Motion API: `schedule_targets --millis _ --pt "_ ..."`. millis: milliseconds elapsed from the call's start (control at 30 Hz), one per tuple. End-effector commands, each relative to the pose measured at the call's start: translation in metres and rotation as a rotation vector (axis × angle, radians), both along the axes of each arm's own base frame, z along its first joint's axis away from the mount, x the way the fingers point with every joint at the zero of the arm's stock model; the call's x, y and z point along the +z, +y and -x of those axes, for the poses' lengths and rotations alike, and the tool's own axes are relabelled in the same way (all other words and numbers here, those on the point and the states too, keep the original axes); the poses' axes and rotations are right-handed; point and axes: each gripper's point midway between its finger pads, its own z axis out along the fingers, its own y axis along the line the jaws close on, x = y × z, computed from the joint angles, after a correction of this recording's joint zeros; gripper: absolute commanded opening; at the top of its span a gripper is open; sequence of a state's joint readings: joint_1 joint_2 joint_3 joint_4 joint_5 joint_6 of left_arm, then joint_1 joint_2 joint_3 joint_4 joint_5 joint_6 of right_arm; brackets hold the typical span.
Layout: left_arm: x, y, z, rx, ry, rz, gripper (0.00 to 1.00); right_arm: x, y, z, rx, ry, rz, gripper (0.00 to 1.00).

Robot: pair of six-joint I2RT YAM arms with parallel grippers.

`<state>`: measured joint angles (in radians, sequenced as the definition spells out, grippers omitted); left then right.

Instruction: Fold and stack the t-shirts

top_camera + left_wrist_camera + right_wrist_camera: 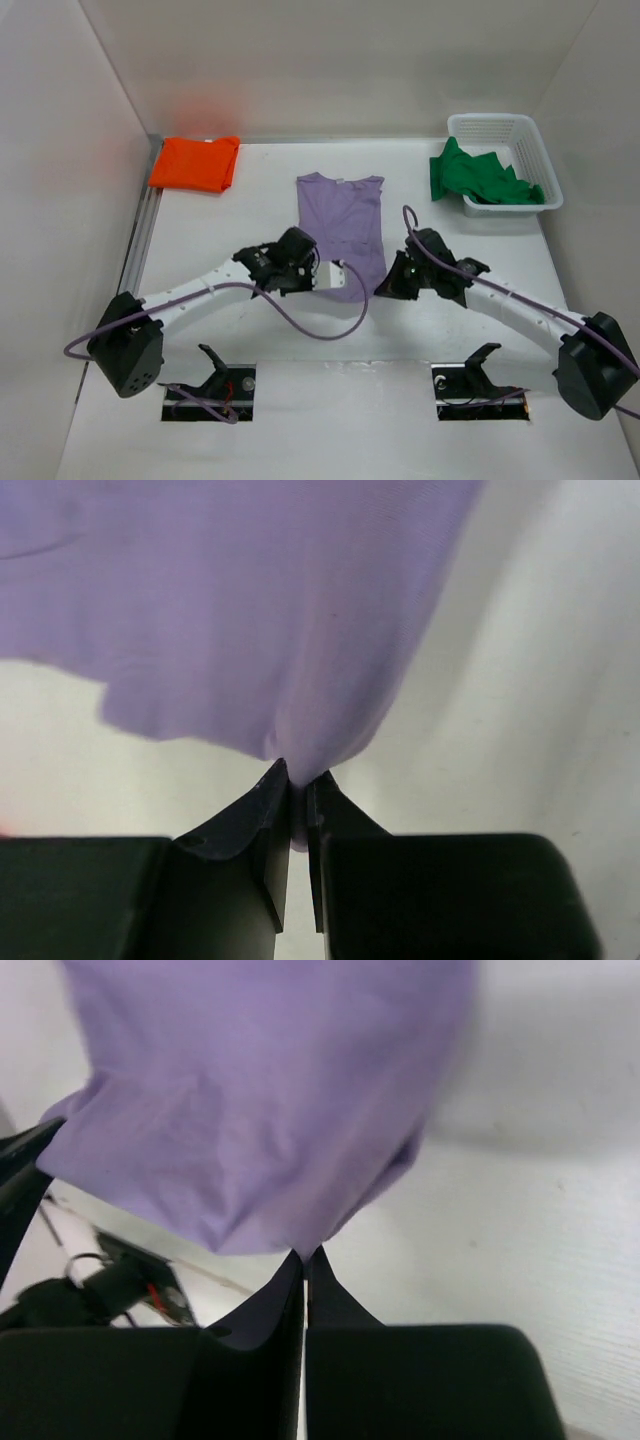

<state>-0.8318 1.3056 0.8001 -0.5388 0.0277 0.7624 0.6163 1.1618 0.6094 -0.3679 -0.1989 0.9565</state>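
Note:
The lavender t-shirt point(343, 220) lies in the middle of the table, collar to the far side. My left gripper point(318, 275) is shut on its near left hem corner point(290, 735). My right gripper point(385, 285) is shut on its near right hem corner point(300, 1230). Both corners are lifted off the table. The orange t-shirt point(195, 163) lies folded at the far left. The green t-shirt point(480, 178) hangs crumpled over the left wall of the white basket point(515, 135) at the far right.
A metal rail point(140, 235) runs along the table's left edge. White walls close in the far, left and right sides. Two black stands point(215, 375) point(478, 372) sit at the near edge.

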Motion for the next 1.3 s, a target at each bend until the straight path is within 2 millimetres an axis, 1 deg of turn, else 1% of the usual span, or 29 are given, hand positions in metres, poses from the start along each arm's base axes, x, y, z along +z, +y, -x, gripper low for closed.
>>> schedule_targets --millis 0,67,133,267,367,467,533,633,700,800,1033,1133,1200,1267 --pt "0.041 -0.008 -0.021 0.053 0.041 0.102 0.0 0.042 0.002 -0.027 0.045 -0.106 0.019 0.0" --pt "0.057 -0.006 -0.041 0.088 0.033 0.13 0.0 0.056 0.001 -0.042 0.057 -0.132 0.027 0.0" --pt "0.072 -0.002 -0.064 0.119 0.015 0.154 0.0 0.072 -0.002 -0.063 0.056 -0.165 0.034 0.0" --pt "0.096 0.004 -0.115 0.18 -0.026 0.195 0.0 0.103 -0.009 -0.116 0.051 -0.225 0.054 0.0" --pt "0.109 0.007 -0.16 0.229 -0.064 0.224 0.0 0.118 -0.008 -0.154 0.05 -0.251 0.059 0.0" --pt "0.115 0.01 -0.2 0.273 -0.087 0.247 0.0 0.122 -0.003 -0.187 0.053 -0.249 0.045 0.0" --pt "0.119 0.012 -0.226 0.298 -0.104 0.261 0.01 0.12 -0.002 -0.206 0.049 -0.239 0.04 0.0" --pt "0.128 0.012 -0.26 0.328 -0.14 0.287 0.01 0.117 -0.005 -0.231 0.033 -0.233 0.038 0.0" --pt "0.131 0.01 -0.276 0.334 -0.156 0.302 0.02 0.114 -0.009 -0.244 0.02 -0.226 0.036 0.0" --pt "0.127 0.006 -0.295 0.334 -0.17 0.313 0.03 0.108 -0.015 -0.263 -0.005 -0.222 0.035 0.0" --pt "0.123 -0.007 -0.334 0.328 -0.236 0.351 0.04 0.108 -0.032 -0.298 -0.068 -0.243 0.025 0.0" --pt "0.117 -0.011 -0.348 0.33 -0.256 0.357 0.05 0.102 -0.034 -0.313 -0.085 -0.239 0.015 0.0" --pt "0.108 -0.012 -0.358 0.333 -0.263 0.357 0.06 0.096 -0.032 -0.322 -0.086 -0.229 0.003 0.0" --pt "0.098 -0.014 -0.367 0.335 -0.272 0.354 0.07 0.087 -0.035 -0.332 -0.103 -0.218 0.004 0.0"
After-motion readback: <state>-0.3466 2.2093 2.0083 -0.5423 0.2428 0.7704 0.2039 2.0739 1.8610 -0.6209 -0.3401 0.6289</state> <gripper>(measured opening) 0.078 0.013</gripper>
